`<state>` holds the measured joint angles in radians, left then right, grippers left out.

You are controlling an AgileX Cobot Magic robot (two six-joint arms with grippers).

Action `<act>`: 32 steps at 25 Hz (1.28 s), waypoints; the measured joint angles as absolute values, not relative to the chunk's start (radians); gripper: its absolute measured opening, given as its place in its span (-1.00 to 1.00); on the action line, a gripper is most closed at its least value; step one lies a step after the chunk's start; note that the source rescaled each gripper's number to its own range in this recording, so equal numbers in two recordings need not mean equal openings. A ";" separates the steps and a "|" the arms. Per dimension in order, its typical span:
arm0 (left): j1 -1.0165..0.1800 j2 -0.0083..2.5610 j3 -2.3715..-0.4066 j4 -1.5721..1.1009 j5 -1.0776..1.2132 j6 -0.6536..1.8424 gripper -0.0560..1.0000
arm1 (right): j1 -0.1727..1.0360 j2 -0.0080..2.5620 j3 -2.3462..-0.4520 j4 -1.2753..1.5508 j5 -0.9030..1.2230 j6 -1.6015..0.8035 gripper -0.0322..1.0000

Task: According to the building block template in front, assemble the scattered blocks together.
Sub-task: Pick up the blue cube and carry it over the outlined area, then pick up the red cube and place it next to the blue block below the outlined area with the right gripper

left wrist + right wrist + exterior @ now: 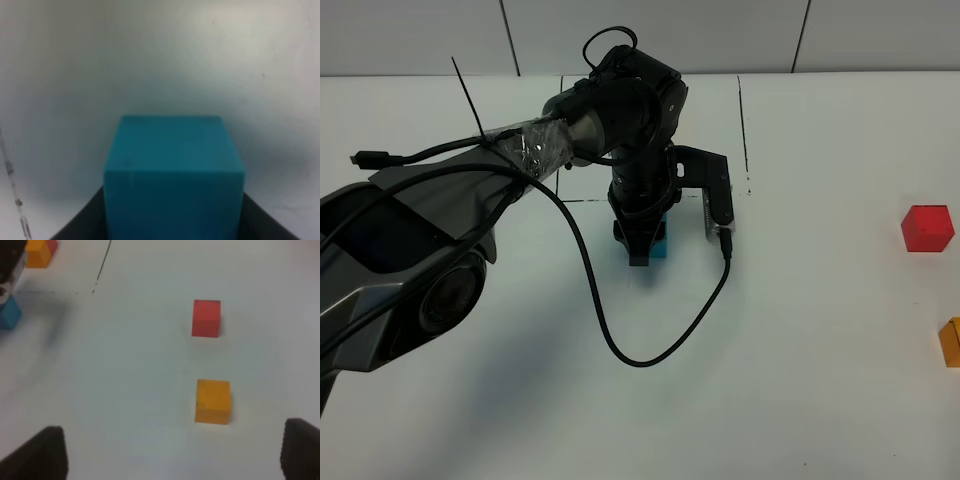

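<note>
My left gripper (640, 248) stands at the table's middle, shut on the teal-blue cube (659, 246), which rests on the table just in front of the black frame line. In the left wrist view the cube (174, 175) fills the space between the dark fingers (80, 227). The red cube (927, 228) and the orange cube (950, 341) lie apart at the far right. In the right wrist view the red cube (206, 317) and the orange cube (213, 401) lie ahead of my open, empty right gripper (170, 455). Of the template, only an orange cube (37, 253) and a red edge show.
The left arm covers the template in the exterior high view; only thin black frame lines (745, 130) show. A black cable (620, 350) loops from the left wrist onto the table. The orange cube sits at the view's right edge.
</note>
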<state>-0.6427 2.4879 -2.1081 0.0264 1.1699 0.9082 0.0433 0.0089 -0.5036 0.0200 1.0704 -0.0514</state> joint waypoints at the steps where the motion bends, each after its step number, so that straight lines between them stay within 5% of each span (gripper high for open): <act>1: -0.643 2.488 -2.108 0.026 1.170 0.908 -0.89 | 0.043 0.009 -0.504 0.020 1.070 -0.051 0.49; 4: -0.643 2.487 -2.110 0.026 1.155 0.909 -0.63 | 0.043 0.009 -0.504 0.020 1.070 -0.051 0.49; 9: -0.643 2.451 -2.145 0.024 1.173 0.903 0.63 | 0.043 0.009 -0.504 0.020 1.070 -0.051 0.49; 11: -0.643 2.426 -2.167 0.025 1.192 0.888 0.92 | 0.043 0.009 -0.504 0.020 1.070 -0.051 0.49; 18: -0.601 2.357 -2.171 0.067 1.193 0.711 1.00 | 0.043 0.009 -0.504 0.020 1.070 -0.051 0.49; 32: -0.239 2.074 -1.952 0.077 1.194 0.356 0.94 | 0.043 0.009 -0.504 0.020 1.070 -0.051 0.49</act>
